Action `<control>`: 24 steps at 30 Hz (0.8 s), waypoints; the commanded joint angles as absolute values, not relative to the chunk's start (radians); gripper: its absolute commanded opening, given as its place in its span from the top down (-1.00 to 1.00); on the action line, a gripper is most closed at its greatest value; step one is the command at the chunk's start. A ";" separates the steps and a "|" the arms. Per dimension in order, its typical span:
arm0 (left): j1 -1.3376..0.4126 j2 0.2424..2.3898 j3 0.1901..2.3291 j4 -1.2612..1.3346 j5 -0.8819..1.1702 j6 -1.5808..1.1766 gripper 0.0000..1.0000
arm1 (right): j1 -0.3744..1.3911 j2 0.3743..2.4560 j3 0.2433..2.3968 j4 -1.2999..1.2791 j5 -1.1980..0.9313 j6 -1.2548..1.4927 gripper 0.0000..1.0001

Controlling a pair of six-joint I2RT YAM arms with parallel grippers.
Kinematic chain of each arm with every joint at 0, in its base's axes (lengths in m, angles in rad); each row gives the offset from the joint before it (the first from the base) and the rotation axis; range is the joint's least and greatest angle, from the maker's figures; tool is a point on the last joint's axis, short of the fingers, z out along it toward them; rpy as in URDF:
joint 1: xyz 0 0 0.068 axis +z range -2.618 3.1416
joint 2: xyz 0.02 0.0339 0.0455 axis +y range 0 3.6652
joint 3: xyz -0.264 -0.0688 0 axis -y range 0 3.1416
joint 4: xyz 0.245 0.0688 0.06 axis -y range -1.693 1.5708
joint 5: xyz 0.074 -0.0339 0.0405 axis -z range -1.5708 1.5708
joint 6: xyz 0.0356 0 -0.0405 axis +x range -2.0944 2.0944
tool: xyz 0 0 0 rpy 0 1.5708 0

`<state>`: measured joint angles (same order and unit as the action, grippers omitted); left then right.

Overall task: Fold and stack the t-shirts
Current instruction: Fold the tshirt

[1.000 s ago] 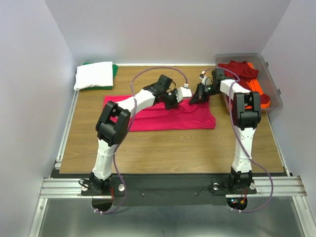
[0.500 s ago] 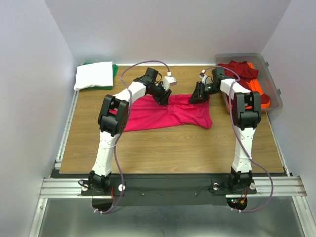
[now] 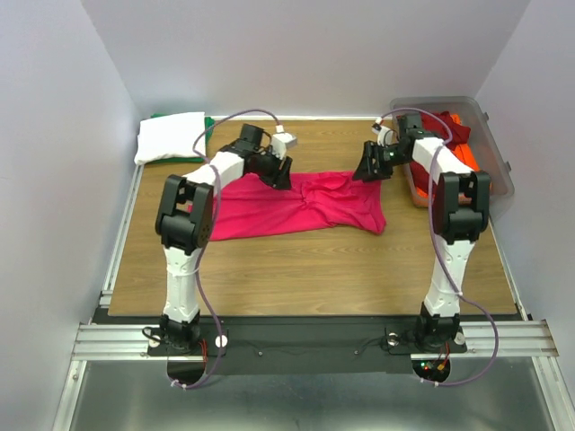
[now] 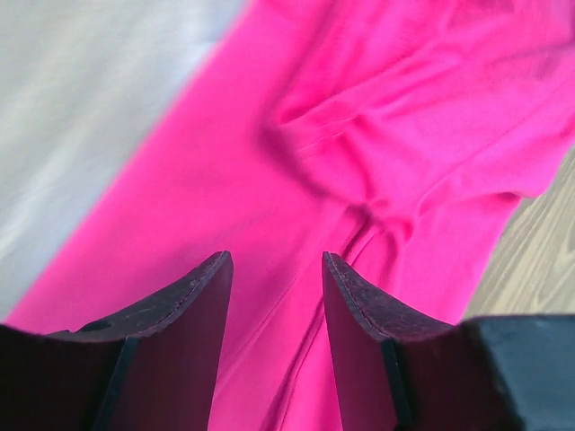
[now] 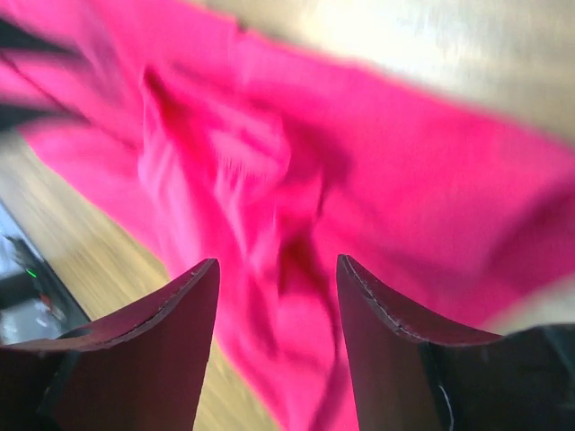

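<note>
A bright pink-red t-shirt (image 3: 301, 205) lies spread and wrinkled across the middle of the table, bunched near its centre. My left gripper (image 3: 280, 176) hovers over the middle of the shirt's back edge, jaws apart, nothing between them; the wrist view shows pink cloth (image 4: 359, 135) beneath its open fingers (image 4: 184, 310). My right gripper (image 3: 367, 169) stands over the shirt's back right corner, open as well, with blurred pink cloth (image 5: 269, 197) below its fingers (image 5: 377, 323). Dark red (image 3: 449, 126) and orange (image 3: 467, 157) t-shirts lie in the bin. A folded white t-shirt (image 3: 171, 136) rests on a green one (image 3: 208, 126).
The clear grey plastic bin (image 3: 499, 171) stands at the back right, beside the right arm. The folded white and green stack occupies the back left corner. Bare wooden table (image 3: 305, 265) lies in front of the pink shirt. Walls close in on three sides.
Both grippers have opened and let go of the pink shirt, which now lies on the table. The left gripper has moved left and back; the right one has lifted slightly back.
</note>
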<state>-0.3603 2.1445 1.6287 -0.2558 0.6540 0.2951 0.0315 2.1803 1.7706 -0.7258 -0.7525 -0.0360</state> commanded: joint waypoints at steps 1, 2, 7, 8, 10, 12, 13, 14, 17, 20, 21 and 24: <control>-0.316 1.985 1.589 -0.236 0.678 0.256 -0.12 | 0.021 2.022 1.711 -0.929 -0.700 -0.268 -0.20; -0.310 1.976 1.583 -0.256 0.683 0.262 -0.11 | 0.020 2.008 1.691 -0.955 -0.692 -0.287 -0.18; -0.275 1.907 1.504 -0.363 0.669 0.322 -0.12 | 0.021 1.936 1.544 -1.025 -0.560 -0.354 -0.15; -0.269 1.899 1.493 -0.376 0.663 0.336 -0.12 | 0.021 1.933 1.533 -1.032 -0.533 -0.362 -0.13; -0.247 1.881 1.459 -0.413 0.637 0.368 -0.11 | 0.021 1.933 1.508 -1.046 -0.522 -0.376 -0.09; -0.232 1.865 1.424 -0.428 0.615 0.377 -0.11 | 0.021 1.936 1.497 -1.051 -0.522 -0.376 -0.07; -0.224 1.862 1.414 -0.436 0.606 0.386 -0.11 | 0.021 1.937 1.491 -1.051 -0.528 -0.376 -0.06; -0.216 1.861 1.404 -0.440 0.591 0.393 -0.11 | 0.021 1.942 1.485 -1.051 -0.529 -0.373 -0.06; -0.190 1.852 1.358 -0.446 0.561 0.411 -0.11 | 0.021 1.962 1.460 -1.048 -0.535 -0.377 -0.05; -0.175 1.848 1.313 -0.443 0.522 0.425 -0.11 | 0.023 1.982 1.440 -1.039 -0.549 -0.382 -0.01; -0.170 1.853 1.302 -0.442 0.512 0.431 -0.10 | 0.021 1.988 1.433 -1.028 -0.549 -0.382 0.03; -0.155 1.851 1.261 -0.434 0.460 0.437 -0.09 | 0.021 2.022 1.427 -1.015 -0.534 -0.390 0.21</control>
